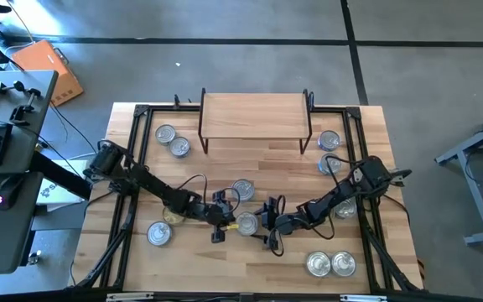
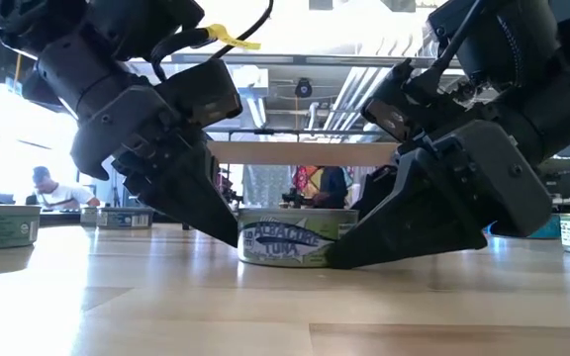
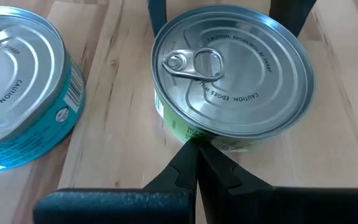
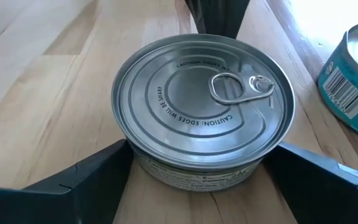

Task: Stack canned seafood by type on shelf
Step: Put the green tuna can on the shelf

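A silver-topped can [image 1: 247, 224] with a green-and-blue side label stands upright on the tabletop, near the middle. My left gripper [image 1: 222, 222] is shut and comes at it from the table's left. My right gripper [image 1: 267, 225] is open on the can's right, one finger [image 4: 95, 174] on each side of the can. A second can with a blue label [image 3: 17, 93] stands just beyond, toward the far edge. The shelf [image 1: 254, 116], a light-wood board on black legs, stands at the far edge with nothing on it. My left gripper's shut fingertips [image 3: 196, 152] meet the can's side wall [image 3: 194, 134] on the side facing the left arm, low on the wall. The fingers slant down from the table's left. The can stands flat on the table. My right gripper's fingers flank the can's side wall [image 4: 166, 171]; I cannot tell whether they touch it.
Other cans stand about: two at the far left [image 1: 173, 141], two at the far right [image 1: 329, 153], one by the right arm [image 1: 345, 208], two at the near right [image 1: 331, 264], one at the near left [image 1: 158, 233]. Black frame rails [image 1: 137, 151] run along the table's sides.
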